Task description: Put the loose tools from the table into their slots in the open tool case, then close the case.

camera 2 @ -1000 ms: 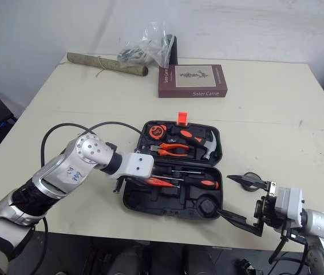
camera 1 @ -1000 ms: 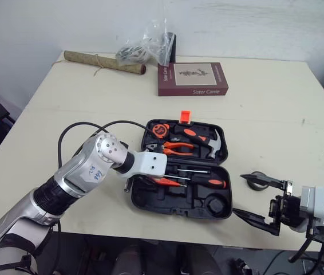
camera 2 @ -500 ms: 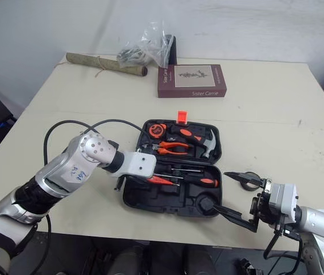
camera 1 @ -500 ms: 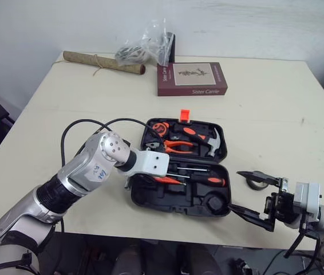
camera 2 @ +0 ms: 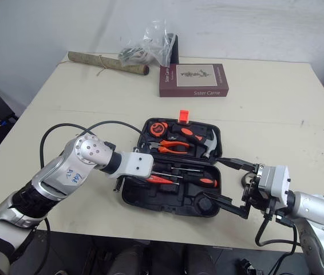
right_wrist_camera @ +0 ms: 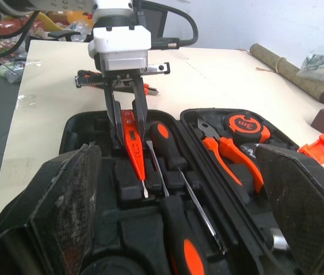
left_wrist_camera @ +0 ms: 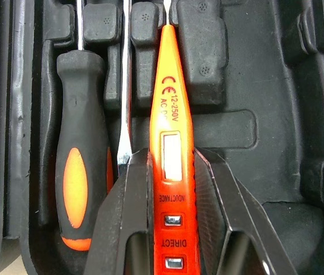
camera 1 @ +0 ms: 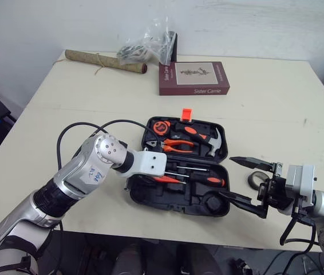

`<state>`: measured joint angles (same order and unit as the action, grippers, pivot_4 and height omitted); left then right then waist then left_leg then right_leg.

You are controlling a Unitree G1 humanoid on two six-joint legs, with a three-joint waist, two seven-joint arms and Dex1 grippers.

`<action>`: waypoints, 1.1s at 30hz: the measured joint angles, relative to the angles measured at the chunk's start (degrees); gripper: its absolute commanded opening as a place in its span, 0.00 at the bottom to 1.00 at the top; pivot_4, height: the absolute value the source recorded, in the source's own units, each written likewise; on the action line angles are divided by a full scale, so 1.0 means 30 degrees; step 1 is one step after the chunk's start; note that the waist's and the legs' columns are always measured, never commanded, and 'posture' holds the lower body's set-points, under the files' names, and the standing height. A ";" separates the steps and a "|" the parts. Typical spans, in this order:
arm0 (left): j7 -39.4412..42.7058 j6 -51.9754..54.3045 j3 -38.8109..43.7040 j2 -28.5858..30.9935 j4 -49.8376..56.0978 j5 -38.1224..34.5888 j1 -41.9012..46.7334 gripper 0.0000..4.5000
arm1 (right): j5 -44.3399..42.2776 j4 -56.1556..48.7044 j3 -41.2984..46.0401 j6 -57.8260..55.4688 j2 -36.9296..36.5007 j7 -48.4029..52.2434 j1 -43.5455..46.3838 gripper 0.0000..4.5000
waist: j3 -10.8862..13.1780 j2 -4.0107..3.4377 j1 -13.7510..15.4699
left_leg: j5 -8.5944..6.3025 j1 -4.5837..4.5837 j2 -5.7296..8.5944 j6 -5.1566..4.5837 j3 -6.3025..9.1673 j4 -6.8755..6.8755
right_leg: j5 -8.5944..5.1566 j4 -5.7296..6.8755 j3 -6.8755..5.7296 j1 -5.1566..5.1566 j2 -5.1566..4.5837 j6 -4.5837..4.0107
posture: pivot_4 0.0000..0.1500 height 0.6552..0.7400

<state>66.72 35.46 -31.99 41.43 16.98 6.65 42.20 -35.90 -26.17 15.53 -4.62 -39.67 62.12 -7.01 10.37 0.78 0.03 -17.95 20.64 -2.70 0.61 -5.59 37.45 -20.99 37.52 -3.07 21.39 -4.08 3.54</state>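
1. Leftward since a second ago: the right gripper point(camera 1: 228, 176) now sits at the right edge of the tool case point(camera 1: 137, 198). Its fingers are spread wide, and the lower one overlaps the case's lower right corner.
2. At mid-frame the case lies open. Its upper half holds a tape measure point(camera 1: 161, 127), pliers point(camera 1: 178, 147) and a hammer point(camera 1: 208, 140).
3. Reaching in from the lower left, the left gripper point(left_wrist_camera: 172, 163) is clamped on the orange voltage tester point(left_wrist_camera: 170, 109). The tester lies in the lower half beside a screwdriver point(left_wrist_camera: 79, 189).
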 measured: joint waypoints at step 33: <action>-0.3168 -0.5019 0.6479 -0.3376 -0.2848 -0.5093 -0.6147 0.01 | 0.0016 0.0131 -0.0008 -0.0837 -0.0017 -0.0196 0.0369 1.00 | 0.0001 0.0008 -0.0016 | -0.0025 0.0138 -0.0006 -0.0041 0.0064 0.0148 | 0.0003 0.0049 -0.0042 0.0056 0.0000 0.0006 | 1.00 1.00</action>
<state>57.22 20.40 -12.55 31.31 8.44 -8.63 23.76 -35.85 -25.78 15.51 -7.13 -39.73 61.53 -5.90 10.37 0.81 -0.02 -18.03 21.05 -2.72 0.49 -5.39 37.90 -20.98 37.67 -3.20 21.55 -4.08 3.56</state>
